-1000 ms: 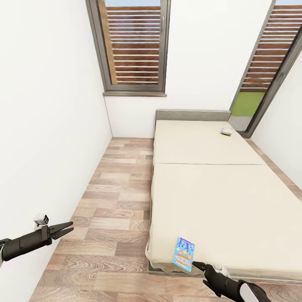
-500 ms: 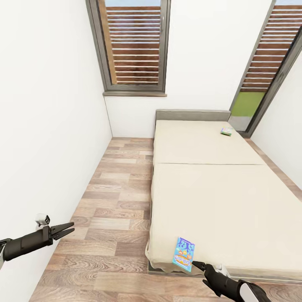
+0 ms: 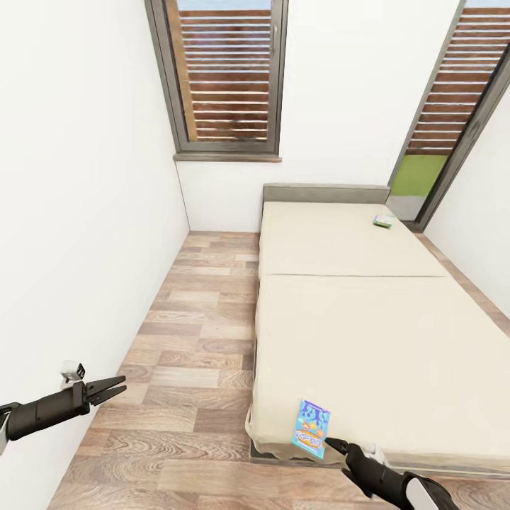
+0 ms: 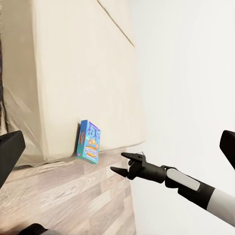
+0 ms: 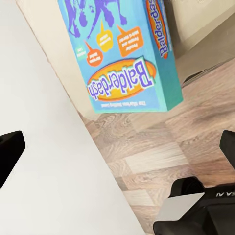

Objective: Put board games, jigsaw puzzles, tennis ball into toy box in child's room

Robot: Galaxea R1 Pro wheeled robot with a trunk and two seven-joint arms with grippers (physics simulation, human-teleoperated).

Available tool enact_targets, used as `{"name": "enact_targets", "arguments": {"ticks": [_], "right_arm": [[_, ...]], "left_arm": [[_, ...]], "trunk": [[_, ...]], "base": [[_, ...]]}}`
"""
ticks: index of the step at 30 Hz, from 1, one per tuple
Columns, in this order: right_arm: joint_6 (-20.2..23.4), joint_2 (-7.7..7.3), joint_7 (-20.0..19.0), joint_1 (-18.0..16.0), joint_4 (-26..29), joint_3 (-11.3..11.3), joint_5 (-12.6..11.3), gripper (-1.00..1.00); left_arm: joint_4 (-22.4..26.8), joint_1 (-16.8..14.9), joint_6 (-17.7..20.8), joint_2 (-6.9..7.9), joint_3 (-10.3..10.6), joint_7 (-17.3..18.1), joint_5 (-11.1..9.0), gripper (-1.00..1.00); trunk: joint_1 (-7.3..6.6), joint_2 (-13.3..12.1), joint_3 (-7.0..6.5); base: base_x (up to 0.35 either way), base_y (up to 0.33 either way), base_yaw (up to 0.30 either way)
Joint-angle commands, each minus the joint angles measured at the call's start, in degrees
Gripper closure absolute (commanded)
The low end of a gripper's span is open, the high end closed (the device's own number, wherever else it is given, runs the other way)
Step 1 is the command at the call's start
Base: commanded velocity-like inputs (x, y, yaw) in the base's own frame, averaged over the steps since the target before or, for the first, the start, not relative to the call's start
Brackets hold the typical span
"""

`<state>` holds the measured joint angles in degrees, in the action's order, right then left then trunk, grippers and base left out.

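Right gripper: the right gripper (image 3: pixel 333 446) sits at the near corner of the bed (image 3: pixel 354 333), its dark tip just beside the lower edge of the blue board game (image 3: pixel 311 428); from the left wrist camera its two fingers (image 4: pixel 123 164) stand parted with nothing between them.
Blue board game: lies on the beige mattress at the bed's near edge, directly ahead of the right gripper; the right wrist camera reads "Balderdash" on its cover (image 5: pixel 122 54), with wood floor (image 3: pixel 191 340) beyond the box.
Left gripper: the left gripper (image 3: pixel 113 387) hangs over the wood floor beside the white wall (image 3: pixel 78 212), well apart from the bed, fingers spread a little and empty.
Second board game: a small green-white box (image 3: pixel 383 220) rests far ahead of the right gripper, near the grey headboard (image 3: pixel 326 193).
Setting: two slatted windows (image 3: pixel 227 74) stand beyond the bed's head.
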<state>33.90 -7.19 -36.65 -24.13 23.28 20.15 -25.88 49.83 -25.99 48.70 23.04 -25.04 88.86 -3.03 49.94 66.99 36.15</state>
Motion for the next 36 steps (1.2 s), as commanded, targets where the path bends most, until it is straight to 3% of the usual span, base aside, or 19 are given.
{"name": "enact_targets", "arguments": {"ticks": [1,11,36], "right_arm": [[0.43,0.01,-0.99,-0.04,0.0,0.29,-0.2,-1.0],[0.77,-0.76,-6.01,-0.04,0.01,0.39,-0.4,-1.0],[3.84,-0.98,-6.43,-0.04,-0.05,0.5,-0.48,-1.0]], "left_arm": [[0.0,-0.03,0.6,0.01,-0.01,0.25,0.04,-1.0],[0.0,-0.03,0.66,0.07,0.0,0.17,0.09,-1.0],[0.0,-0.03,1.46,0.11,0.08,0.26,0.12,-1.0]], "trunk": [[0.23,0.45,0.23],[2.42,4.46,2.03],[7.91,14.48,6.52]], "base": [[0.0,0.0,0.0],[0.0,0.0,0.0],[0.0,0.0,0.0]]}}
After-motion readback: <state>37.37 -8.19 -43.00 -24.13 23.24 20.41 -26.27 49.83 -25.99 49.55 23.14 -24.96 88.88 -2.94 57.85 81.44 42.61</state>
